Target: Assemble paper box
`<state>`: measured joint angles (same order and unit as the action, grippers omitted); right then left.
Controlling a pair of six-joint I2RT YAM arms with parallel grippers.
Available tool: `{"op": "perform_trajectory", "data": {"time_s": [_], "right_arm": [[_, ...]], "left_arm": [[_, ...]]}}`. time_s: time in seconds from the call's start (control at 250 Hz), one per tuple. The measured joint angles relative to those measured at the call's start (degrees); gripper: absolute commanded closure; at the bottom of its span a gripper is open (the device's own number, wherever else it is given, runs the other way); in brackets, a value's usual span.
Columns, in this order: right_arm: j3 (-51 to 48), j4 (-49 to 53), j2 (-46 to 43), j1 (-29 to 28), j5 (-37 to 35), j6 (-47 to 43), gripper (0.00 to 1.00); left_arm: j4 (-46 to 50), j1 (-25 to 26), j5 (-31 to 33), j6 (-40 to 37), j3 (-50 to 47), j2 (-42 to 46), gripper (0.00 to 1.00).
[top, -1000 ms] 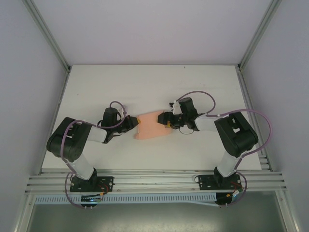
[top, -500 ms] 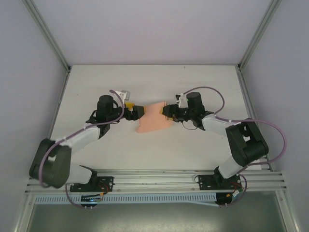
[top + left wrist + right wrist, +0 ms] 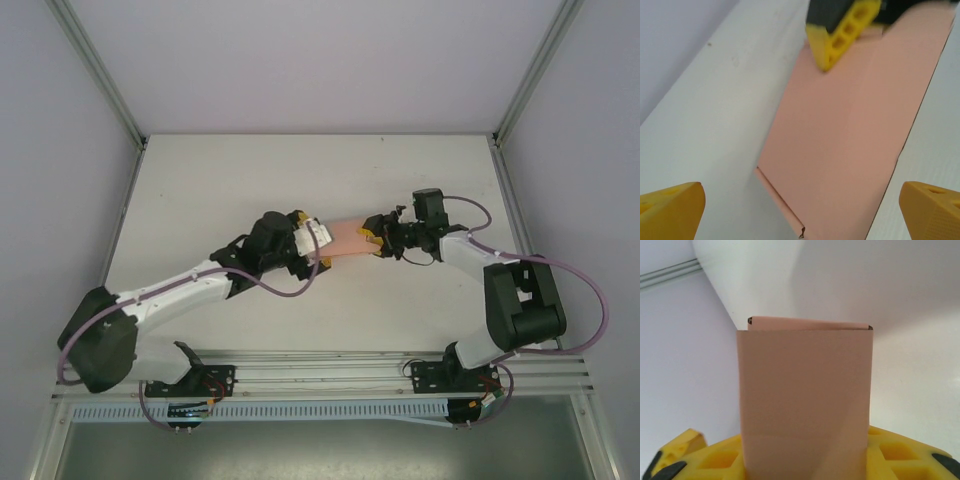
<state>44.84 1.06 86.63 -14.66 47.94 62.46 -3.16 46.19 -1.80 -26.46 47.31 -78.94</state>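
over white table right end effector pinches paper box, left end effector gapes

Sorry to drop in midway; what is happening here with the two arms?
Both arms are working on a salmon-pink paper box in the middle of the table. The right gripper pinches one end of the card between its yellow fingers. The left gripper is at the opposite end, fingers spread open on either side, not gripping. The card looks opened up, already formed into a box shape.
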Motion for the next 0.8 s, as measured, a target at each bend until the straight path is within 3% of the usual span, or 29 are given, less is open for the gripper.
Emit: {"op": "perform_trajectory", "data": {"time_s": [0.092, 0.388, 0.504, 0.799], "right_arm": [[1.7, 4.7, 0.3, 1.3, 2.2, 0.9, 0.73], [4.9, 15.6, 1.3, 2.7, 8.0, 0.0, 0.75], [5.4, 18.6, 1.2, 3.5, 8.7, -1.0, 0.74], [6.8, 22.0, 0.6, 4.2, 9.5, -0.4, 0.78]], "left_arm": [[1.0, 2.6, 3.4, -3.9, 2.5, -4.0, 0.01], [0.8, 4.1, 8.7, -9.6, 4.1, -8.7, 0.01], [-0.5, 4.3, 8.9, -10.8, 3.7, -8.8, 0.10], [-1.3, 4.6, 8.6, -11.5, 3.0, -8.5, 0.18]]}}
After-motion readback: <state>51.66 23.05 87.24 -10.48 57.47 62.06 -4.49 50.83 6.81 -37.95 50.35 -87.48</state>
